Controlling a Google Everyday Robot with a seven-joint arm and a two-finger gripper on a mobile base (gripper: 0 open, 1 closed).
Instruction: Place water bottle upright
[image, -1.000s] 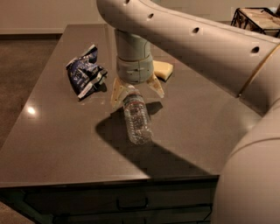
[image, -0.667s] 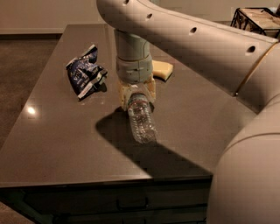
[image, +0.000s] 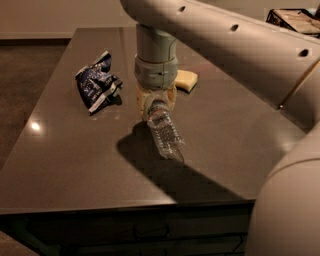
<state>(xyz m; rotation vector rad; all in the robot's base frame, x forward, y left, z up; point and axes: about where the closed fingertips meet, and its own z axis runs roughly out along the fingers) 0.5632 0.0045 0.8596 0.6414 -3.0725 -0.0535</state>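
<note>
The near part of the surface (image: 75, 165) carries only the arm's shadow. Just beyond it, the water bottle (image: 166, 135) is held at a slant, base toward the camera and low. Whether the base touches the surface cannot be determined. Its cap end sits between the fingers of the gripper (image: 156, 103), which are closing around the upper body, directly above the middle of the surface. Risk 1: the grasp is at one end only, so the ribbed body may pivot or slip in the fingers as the wrist rotates it toward vertical. Risk 2: releasing before the base sits flat would likely let the light bottle topple and roll. Risk 3: pressing down while it is tilted could skid the base forward. Farther back, the snack bag (image: 97, 86) on the left and the sponge (image: 185, 80) behind the wrist lie near enough to be struck by a wide swing.
</note>
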